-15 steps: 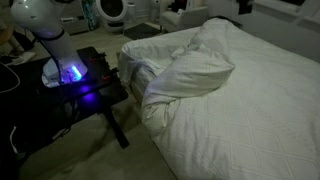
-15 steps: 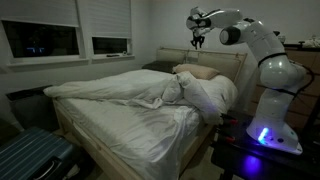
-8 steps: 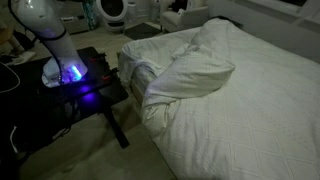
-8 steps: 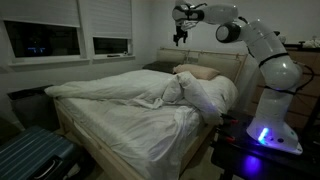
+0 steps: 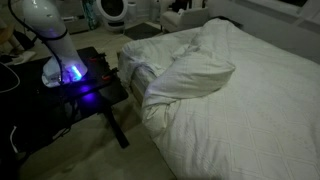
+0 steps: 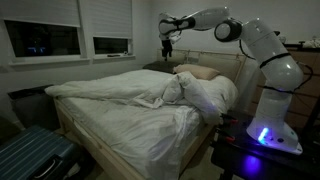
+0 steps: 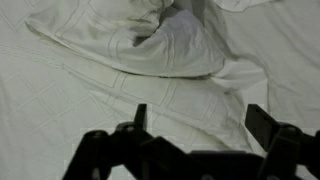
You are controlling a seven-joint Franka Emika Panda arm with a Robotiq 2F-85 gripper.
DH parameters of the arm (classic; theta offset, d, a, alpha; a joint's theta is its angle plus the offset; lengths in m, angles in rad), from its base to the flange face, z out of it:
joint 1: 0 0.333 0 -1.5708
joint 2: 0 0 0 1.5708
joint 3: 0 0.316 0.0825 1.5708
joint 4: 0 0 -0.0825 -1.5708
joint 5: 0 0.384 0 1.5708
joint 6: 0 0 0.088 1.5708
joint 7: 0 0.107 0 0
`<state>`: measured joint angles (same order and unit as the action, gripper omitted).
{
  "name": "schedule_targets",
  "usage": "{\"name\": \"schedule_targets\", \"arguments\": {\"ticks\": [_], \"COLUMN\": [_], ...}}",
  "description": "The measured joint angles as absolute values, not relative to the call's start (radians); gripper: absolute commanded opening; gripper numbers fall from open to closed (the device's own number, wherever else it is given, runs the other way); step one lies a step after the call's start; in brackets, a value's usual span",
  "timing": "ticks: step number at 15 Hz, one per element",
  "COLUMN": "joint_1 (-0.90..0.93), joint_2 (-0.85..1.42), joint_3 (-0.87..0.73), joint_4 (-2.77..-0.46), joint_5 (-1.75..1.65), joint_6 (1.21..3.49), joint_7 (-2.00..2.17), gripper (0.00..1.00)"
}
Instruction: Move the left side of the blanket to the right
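High above the blanket [image 6: 120, 95], hovering with gripper [image 6: 167, 42] spread wide, empty. Looks soft, light, floppy, draggy; best pinched at the bunched ridge [image 6: 190, 90], 12 o'clock from gripper in the wrist view.

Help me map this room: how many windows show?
2, in an exterior view: a larger window at left, a smaller window beside it. Others may be hidden.

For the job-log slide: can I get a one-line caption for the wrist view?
Open gripper hovers empty above the rumpled white blanket.
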<state>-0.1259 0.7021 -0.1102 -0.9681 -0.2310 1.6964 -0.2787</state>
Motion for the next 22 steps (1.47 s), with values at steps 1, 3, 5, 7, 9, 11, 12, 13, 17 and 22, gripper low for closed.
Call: {"name": "schedule_targets", "arguments": {"ticks": [1,3,5,7,9,11,12,13,17,22], "joint_1": [-0.124,-0.129,-0.140,-0.152,-0.160,-0.161,-0.160,-0.158,-0.134,-0.099], "joint_2": [0.701,0.697,0.690,0.683,0.675,0.671,0.670,0.669,0.669,0.669], "joint_3": [-0.110,-0.110,-0.111,-0.112,-0.112,-0.115,-0.116,-0.116,-0.116,-0.114], "joint_4": [-1.019,-1.113,-1.196,-1.264,-1.324,-1.379,-1.402,-1.425,-1.489,-1.539], "joint_5": [-0.244,-0.272,-0.313,-0.370,-0.436,-0.513,-0.554,-0.599,-0.790,-1.043], "joint_6": [1.713,1.737,1.751,1.755,1.761,1.771,1.778,1.789,1.837,1.921], "joint_7": [-0.316,-0.399,-0.488,-0.570,-0.646,-0.705,-0.729,-0.750,-0.783,-0.784], "gripper": [1.00,1.00,1.00,1.00,1.00,1.00,1.00,1.00,1.00,1.00]}}
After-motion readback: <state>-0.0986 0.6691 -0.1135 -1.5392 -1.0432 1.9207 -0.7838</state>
